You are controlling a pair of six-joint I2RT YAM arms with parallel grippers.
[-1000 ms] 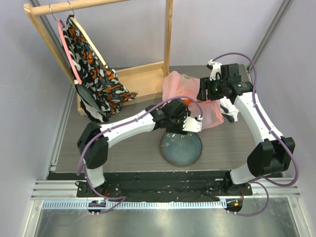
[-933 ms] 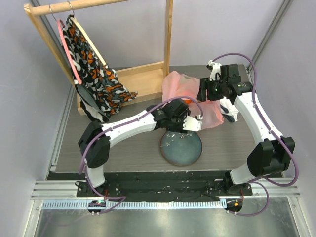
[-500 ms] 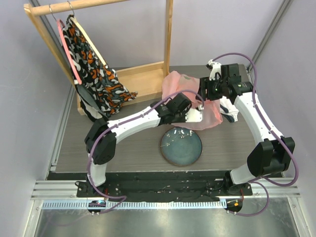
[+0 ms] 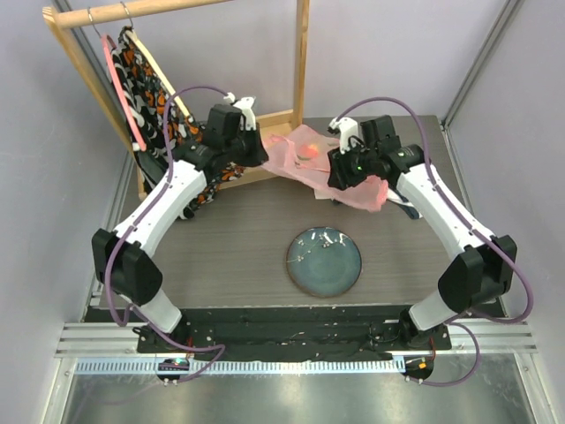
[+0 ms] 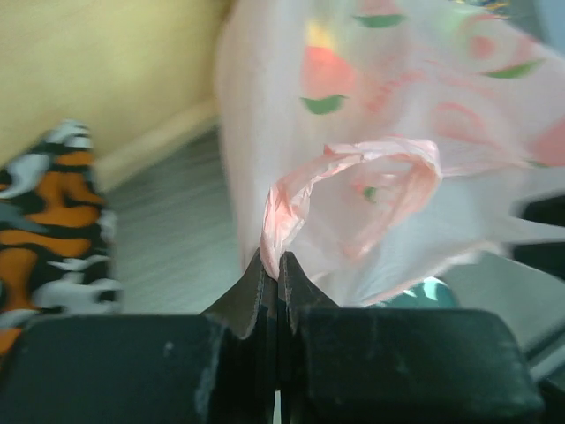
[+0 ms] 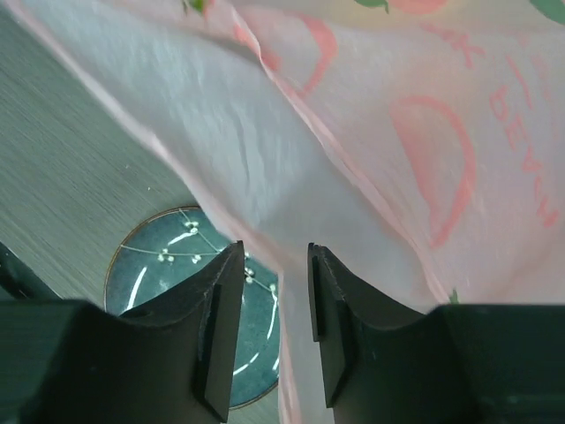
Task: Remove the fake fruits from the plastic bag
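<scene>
None of the fake fruits (image 4: 308,150) has been taken out; nothing is seen on the plate (image 4: 305,265). The plastic bag (image 4: 353,190) is held above the far surface (image 4: 221,256), its twisted handle (image 5: 353,168) pinched shut in the left fingers (image 5: 243,305), its film flanked by narrowly parted right fingers (image 6: 221,300).

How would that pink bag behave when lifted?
Probably floppy: the pink bag sags and creases as it hangs. Likely thin and light: it looks translucent. Its handle scrunches to a thin strip in the left pincer, so it might tear.
</scene>
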